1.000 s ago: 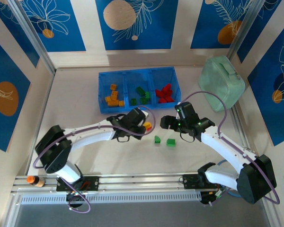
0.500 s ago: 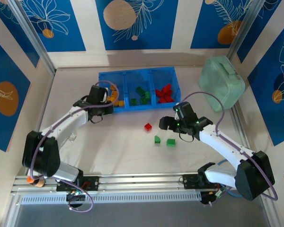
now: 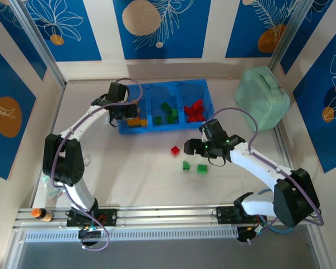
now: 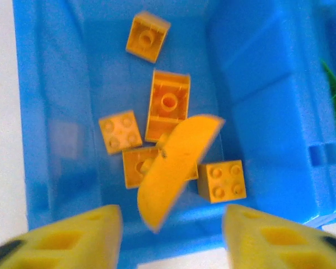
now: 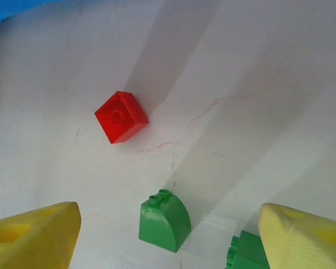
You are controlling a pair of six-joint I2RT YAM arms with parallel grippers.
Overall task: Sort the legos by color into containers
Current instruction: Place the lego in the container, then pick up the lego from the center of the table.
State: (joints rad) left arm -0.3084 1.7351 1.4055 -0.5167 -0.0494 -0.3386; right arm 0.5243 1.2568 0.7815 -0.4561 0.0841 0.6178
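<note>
The blue tray (image 3: 162,85) holds orange legos (image 3: 135,119) in its left container, green ones (image 3: 167,112) in the middle and red ones (image 3: 195,111) on the right. My left gripper (image 3: 127,112) hangs open over the left container. Just past its fingertips (image 4: 73,241) a curved orange lego (image 4: 176,168) shows blurred and loose above several orange legos (image 4: 168,103). My right gripper (image 3: 191,148) is open low over the table. A green curved lego (image 5: 164,220) lies between its fingertips (image 5: 33,238), untouched, with a red lego (image 5: 121,116) beyond and a second green lego (image 5: 247,255) beside its right finger.
A pale mint case (image 3: 261,105) stands at the right, past the tray. The loose red lego (image 3: 175,150) and two green ones (image 3: 186,165) (image 3: 202,168) lie mid-table. An orange-capped bottle (image 3: 39,214) lies by the rail at the near left.
My left arm swung from mid-table to the tray's left container with the orange lego, then opened and let it go. My right gripper crept left toward the loose legos.
</note>
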